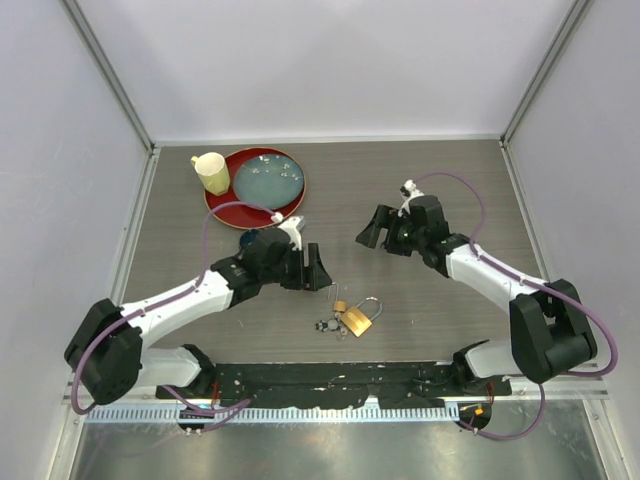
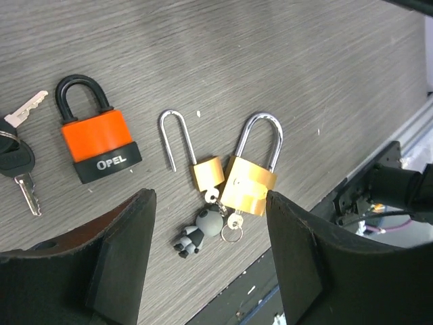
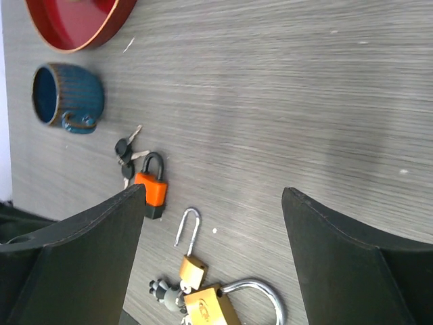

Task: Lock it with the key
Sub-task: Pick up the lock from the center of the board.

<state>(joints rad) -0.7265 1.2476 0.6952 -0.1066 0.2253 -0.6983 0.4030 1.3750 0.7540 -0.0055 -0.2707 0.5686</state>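
Observation:
Two brass padlocks lie touching on the table in front of the left arm. The small brass padlock point(image 2: 206, 172) has its shackle lifted, with one leg free. The large brass padlock point(image 2: 249, 184) has both shackle legs at its body. Silver keys point(image 2: 233, 221) and a grey panda keychain point(image 2: 199, 230) lie at the locks' bottom ends. The locks also show in the top view point(image 1: 355, 318) and in the right wrist view point(image 3: 206, 308). My left gripper point(image 2: 208, 200) hangs open above the locks, empty. My right gripper point(image 3: 213, 191) is open and empty, farther back to the right point(image 1: 375, 228).
An orange OPEL padlock point(image 2: 100, 145) with a black shackle lies left of the brass locks, with black-headed keys point(image 2: 17, 159) beside it. A blue mug point(image 3: 66, 98) lies near the left arm. A red plate point(image 1: 225, 200) holding a blue dish point(image 1: 268, 183) and a yellow cup point(image 1: 211, 172) stands at the back left.

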